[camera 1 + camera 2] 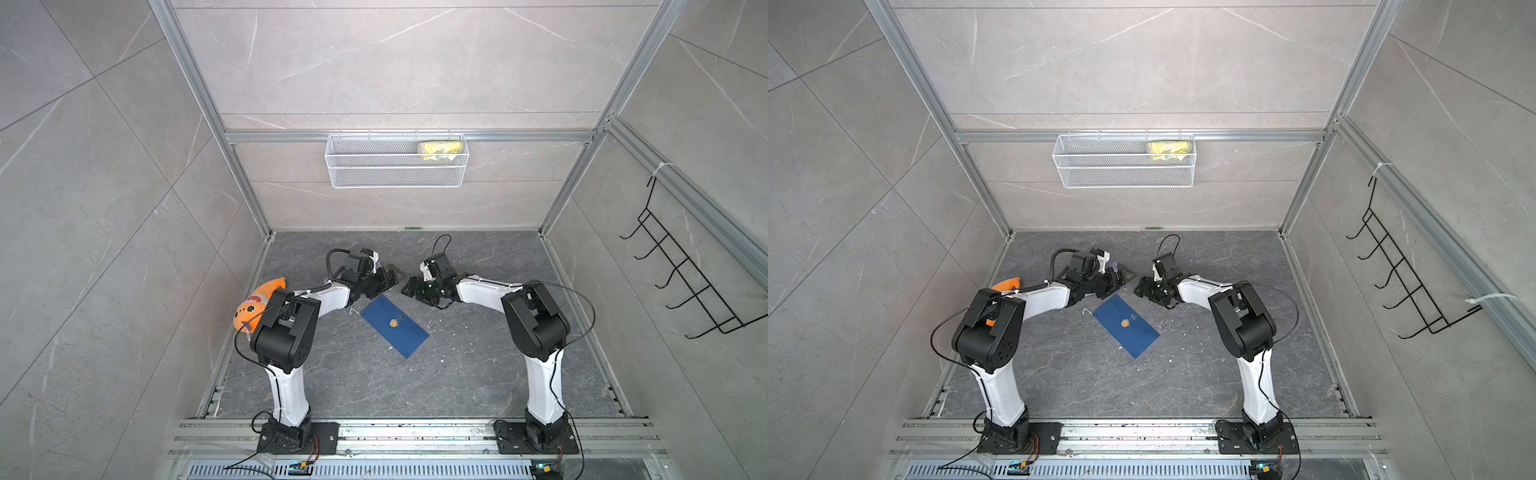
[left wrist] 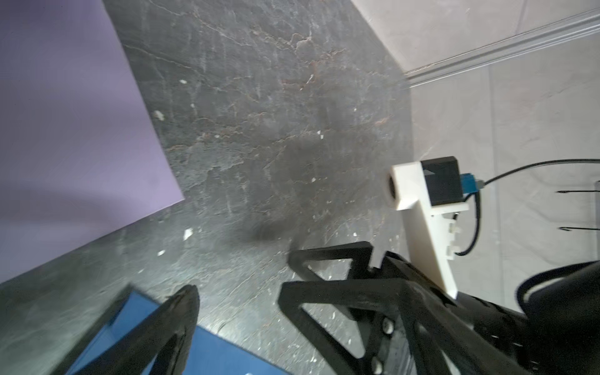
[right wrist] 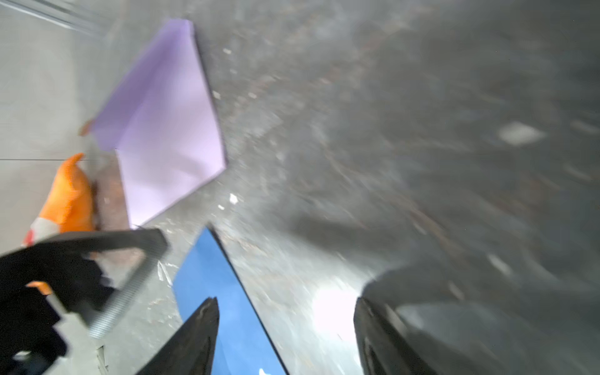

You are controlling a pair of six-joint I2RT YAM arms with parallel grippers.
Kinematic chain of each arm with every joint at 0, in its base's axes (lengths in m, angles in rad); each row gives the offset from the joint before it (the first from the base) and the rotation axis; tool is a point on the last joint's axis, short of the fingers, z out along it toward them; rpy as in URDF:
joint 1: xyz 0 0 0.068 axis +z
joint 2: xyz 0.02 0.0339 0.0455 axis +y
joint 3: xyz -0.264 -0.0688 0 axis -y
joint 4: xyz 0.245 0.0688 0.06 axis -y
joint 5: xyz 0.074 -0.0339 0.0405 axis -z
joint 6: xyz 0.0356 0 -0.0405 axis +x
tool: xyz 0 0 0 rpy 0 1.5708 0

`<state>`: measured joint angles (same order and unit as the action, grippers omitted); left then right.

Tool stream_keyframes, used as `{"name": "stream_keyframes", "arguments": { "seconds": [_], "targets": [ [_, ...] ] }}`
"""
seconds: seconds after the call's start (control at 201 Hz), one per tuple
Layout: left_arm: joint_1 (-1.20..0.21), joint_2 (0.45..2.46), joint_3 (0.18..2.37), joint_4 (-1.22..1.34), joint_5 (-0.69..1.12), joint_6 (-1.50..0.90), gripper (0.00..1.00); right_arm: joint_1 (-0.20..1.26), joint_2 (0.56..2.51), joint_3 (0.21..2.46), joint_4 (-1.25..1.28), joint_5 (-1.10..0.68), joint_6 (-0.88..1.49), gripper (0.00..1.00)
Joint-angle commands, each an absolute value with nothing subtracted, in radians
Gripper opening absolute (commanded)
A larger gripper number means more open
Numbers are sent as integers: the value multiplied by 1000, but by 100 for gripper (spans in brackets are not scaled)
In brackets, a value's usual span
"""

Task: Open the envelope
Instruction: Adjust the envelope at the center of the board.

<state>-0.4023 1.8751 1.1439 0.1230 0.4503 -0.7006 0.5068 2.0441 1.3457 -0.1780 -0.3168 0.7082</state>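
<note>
Dark stone-look tabletop (image 1: 478,374), boxed in by pale tile walls and alu frame.

Blue envelope (image 1: 394,326) lies flat approx. mid-table, closed. A round brown seal (image 1: 393,323) sits at its centre and a white string end (image 1: 354,311) trails just off its left side. Long axis runs diag., far-left to near-right.

Key relation: both grippers sit at or past the envelope's far corner, so envelope and seal lie toward the near edge from each.
- left gripper (image 1: 386,280): jaws wide, nothing in them. Just beside the far corner and looks the nearer.
- right gripper (image 1: 409,287): a little right of that corner, jaws apart w/ nothing btwn. Its wrist view shows the envelope (image 3: 207,276) corner just ahead of the fingertips.

Tips of the two are near each other but apart.

Judgement: next move prob. means drawing one gripper back along the long axis to the seal while the other pins the paper (which edge the flap lifts from, cannot tell).

Around:
- Purple folded sheet (image 3: 168,130) close beyond the far corner, under the left wrist. Likeliest thing to get snagged.
- Orange fish toy (image 1: 253,307) at the left edge, behind the left arm.
- White crumbs scattered on the top.
- Mesh basket (image 1: 374,174) w/ yellow packet (image 1: 440,149) on the back wall and hook rack (image 1: 685,282) on the right wall, both well clear.
</note>
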Motion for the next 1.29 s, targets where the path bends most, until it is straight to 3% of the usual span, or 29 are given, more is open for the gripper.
{"name": "stream_keyframes", "arguments": {
  "seconds": [0.0,0.304,0.657,0.951,1.289],
  "targets": [
    [-400,1813,1189,-142,362,-488,99,525,1923,1295,-384,-233,676,70],
    [-377,1789,1153,-246,369,-385,100,630,1738,1134,-526,-155,740,71],
    [-347,1805,1144,-302,342,-327,100,716,1716,983,-380,-183,866,72],
    [-331,1856,1078,-224,538,-367,100,719,1799,960,-230,-186,934,72],
    [-302,1801,972,-69,695,-473,100,619,1850,1052,-226,-153,828,73]
  ]
}}
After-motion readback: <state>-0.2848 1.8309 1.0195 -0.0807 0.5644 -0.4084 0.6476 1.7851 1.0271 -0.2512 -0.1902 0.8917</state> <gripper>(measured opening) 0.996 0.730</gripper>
